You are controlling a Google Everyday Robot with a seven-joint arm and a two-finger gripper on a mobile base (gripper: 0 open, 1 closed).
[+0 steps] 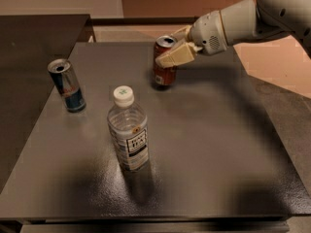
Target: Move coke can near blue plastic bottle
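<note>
Short red coke can [165, 74], silver top: upright at far-centre of dark grey tabletop [218, 144], well apart from clear ribbed plastic bottle [129, 132], white cap, nearer camera. Beige two-finger gripper [167, 48] reaches from right, jaws clasping can's upper half. Slim blue-and-silver can [67, 85] stands at left

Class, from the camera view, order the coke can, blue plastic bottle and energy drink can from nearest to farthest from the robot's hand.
1. coke can: gripped in the hand, back centre of the table.
2 and 3. blue plastic bottle, front centre, and energy drink can, left: too close to call.
</note>
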